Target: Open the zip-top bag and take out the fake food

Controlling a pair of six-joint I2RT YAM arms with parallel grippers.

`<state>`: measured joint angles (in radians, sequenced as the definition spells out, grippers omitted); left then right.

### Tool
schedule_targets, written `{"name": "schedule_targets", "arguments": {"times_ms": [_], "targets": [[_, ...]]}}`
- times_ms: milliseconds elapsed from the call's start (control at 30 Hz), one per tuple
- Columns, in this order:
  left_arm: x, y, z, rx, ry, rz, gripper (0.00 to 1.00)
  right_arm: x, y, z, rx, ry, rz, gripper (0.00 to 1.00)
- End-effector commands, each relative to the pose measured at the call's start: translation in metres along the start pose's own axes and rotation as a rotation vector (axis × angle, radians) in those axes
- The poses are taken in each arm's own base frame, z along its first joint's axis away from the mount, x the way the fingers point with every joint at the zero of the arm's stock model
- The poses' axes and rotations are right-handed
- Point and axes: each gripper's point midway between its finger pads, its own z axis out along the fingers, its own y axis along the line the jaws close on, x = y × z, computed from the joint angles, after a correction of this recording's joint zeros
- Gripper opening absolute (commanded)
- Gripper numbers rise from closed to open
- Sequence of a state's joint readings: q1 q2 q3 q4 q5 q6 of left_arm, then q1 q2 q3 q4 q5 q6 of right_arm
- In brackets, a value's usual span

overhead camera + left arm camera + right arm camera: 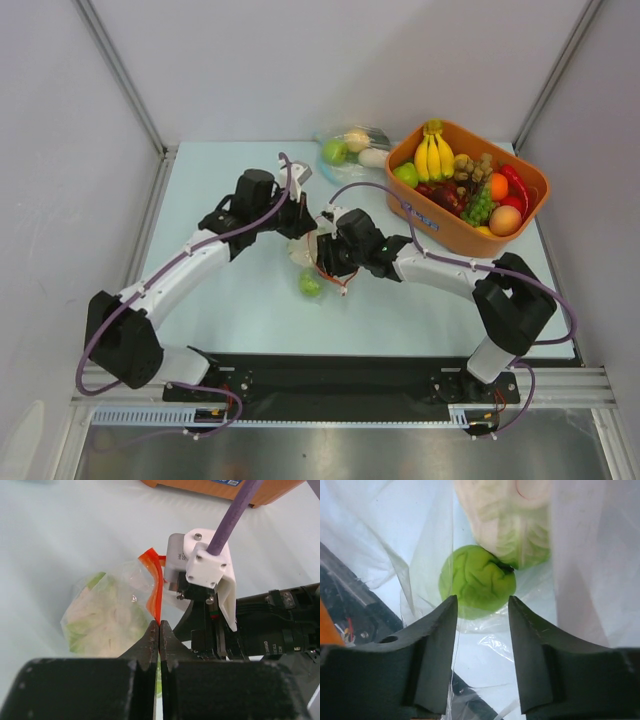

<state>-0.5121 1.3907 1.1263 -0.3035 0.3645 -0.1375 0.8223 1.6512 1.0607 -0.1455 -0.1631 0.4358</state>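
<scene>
The zip-top bag (303, 256) lies mid-table between my two grippers, its clear plastic crumpled. My left gripper (159, 625) is shut on the bag's orange-red zip strip (156, 582) and pinches it at the fingertips. A white-and-green cauliflower (102, 617) shows through the bag below it. My right gripper (480, 605) is open, with bag film around its jaws. Just ahead of it sit a wrinkled green piece (477, 580) and the cauliflower (512, 525). In the top view the green piece (310, 285) sits at the bag's near end, by my right gripper (325, 256).
An orange tub (440, 232) at the back right holds bananas (434, 152), grapes, a chilli and other toy fruit. A second clear bag (350, 148) with a green apple lies at the back beside the tub. The right arm's white camera mount (205, 562) is close to my left gripper.
</scene>
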Motion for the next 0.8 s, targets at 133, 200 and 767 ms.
{"name": "schedule_targets", "arguments": {"times_ms": [133,200,767], "targets": [[-0.014,-0.002,-0.026,-0.044,-0.077,0.051,0.00,-0.013,0.024,0.009,-0.071,-0.037,0.010,0.62],[-0.012,-0.001,-0.029,-0.047,-0.075,0.050,0.00,-0.013,0.024,0.013,-0.052,-0.033,0.002,0.68],[0.006,0.007,-0.035,-0.053,-0.070,0.044,0.00,0.027,0.023,0.035,0.124,0.095,0.000,0.86]]}}
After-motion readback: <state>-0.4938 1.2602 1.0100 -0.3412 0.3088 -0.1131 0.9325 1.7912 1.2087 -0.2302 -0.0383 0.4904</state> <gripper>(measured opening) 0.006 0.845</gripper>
